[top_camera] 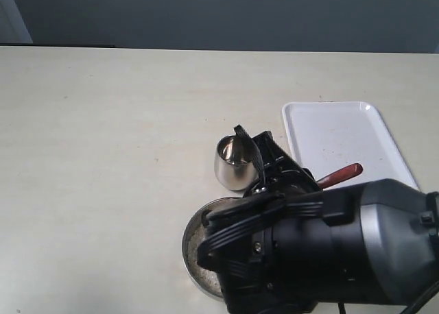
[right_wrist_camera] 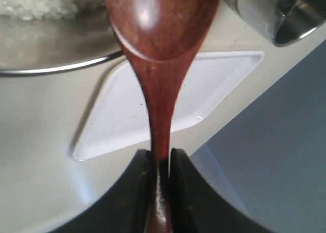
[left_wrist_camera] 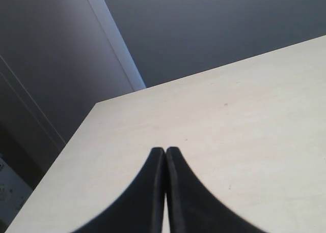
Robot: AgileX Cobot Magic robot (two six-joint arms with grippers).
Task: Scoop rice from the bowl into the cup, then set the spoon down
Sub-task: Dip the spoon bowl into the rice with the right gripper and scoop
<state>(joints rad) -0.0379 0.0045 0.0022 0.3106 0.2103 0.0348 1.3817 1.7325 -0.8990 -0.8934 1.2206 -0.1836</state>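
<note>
Right claw [right_wrist_camera: 162,159]: clamped on the slim handle of the wooden spoon [right_wrist_camera: 159,65], which runs straight out from between the fingertips.
Left claw [left_wrist_camera: 165,159]: fingers pressed together on nothing, over bare table [left_wrist_camera: 244,121], with no task thing near it.
Spoon head: out ahead of the right claw; no grains show on it.
Steel bowl [right_wrist_camera: 51,67]: beyond the right claw's fingertips, off to one side of the spoon head, with rice [right_wrist_camera: 30,4] heaped inside.
Steel cup [right_wrist_camera: 285,19]: beyond the same fingertips, on the other side of the spoon.
White tray [right_wrist_camera: 204,85]: past the right claw, behind the handle.
Risk, grip: the hold is narrow and partway along a thin handle, so pushing into the grains could twist the spoon in the jaws.
Risk, spill: the cup's mouth is small, so a tilted or overfull head would likely shed grains onto the table.
Risk, knock: the bulky arm works close over both vessels and could nudge the light cup.
Wrist view only: the grip itself and the rice.
Exterior view only: the cup standing just beside the bowl's rim, and the arm covering much of the bowl. Whether the cup holds rice I cannot tell.
</note>
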